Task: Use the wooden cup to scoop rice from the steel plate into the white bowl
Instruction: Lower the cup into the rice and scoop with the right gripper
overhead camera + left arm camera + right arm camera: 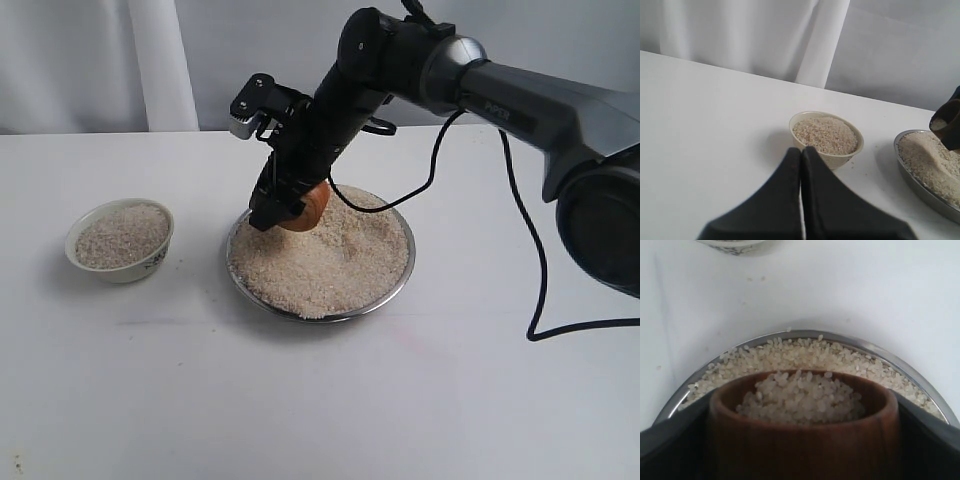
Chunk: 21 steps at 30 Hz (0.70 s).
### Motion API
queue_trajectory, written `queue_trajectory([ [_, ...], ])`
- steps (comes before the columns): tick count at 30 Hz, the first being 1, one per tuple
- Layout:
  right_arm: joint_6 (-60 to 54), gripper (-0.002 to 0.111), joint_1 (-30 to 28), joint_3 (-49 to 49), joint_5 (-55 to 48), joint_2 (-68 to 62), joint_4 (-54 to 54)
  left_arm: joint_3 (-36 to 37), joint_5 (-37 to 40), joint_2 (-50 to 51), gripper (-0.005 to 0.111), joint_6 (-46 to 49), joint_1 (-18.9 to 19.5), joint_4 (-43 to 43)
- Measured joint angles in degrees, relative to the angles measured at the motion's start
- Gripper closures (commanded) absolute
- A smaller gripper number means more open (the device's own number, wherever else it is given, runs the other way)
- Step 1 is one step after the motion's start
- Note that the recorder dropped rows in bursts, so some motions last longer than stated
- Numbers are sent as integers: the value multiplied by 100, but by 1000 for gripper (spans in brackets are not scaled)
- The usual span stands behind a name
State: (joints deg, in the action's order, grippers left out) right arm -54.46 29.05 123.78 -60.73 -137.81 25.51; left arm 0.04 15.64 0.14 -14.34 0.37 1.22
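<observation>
The steel plate [400,280] sits mid-table, heaped with rice [330,260]. My right gripper [290,205] is shut on the wooden cup [312,207], held just over the plate's far left part. In the right wrist view the wooden cup [805,440] is full of rice [802,397], with the plate's rim [875,347] beyond it. The white bowl [140,268] stands to the left, holding rice [122,236]. My left gripper [801,152] is shut and empty, hovering well away from the white bowl [840,159]; it does not show in the exterior view.
A black cable [530,250] trails from the right arm across the table's right side. A white curtain [160,60] hangs behind the table. A few stray grains [860,172] lie on the tabletop by the bowl.
</observation>
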Motion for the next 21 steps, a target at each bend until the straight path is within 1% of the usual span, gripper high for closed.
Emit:
queue_trajectory([
  [16, -72, 108, 0, 0, 0, 0, 33, 0, 0, 0, 107, 0, 0, 0],
  [21, -256, 108, -116, 0, -101, 11, 710, 0, 0, 0, 107, 0, 0, 0],
])
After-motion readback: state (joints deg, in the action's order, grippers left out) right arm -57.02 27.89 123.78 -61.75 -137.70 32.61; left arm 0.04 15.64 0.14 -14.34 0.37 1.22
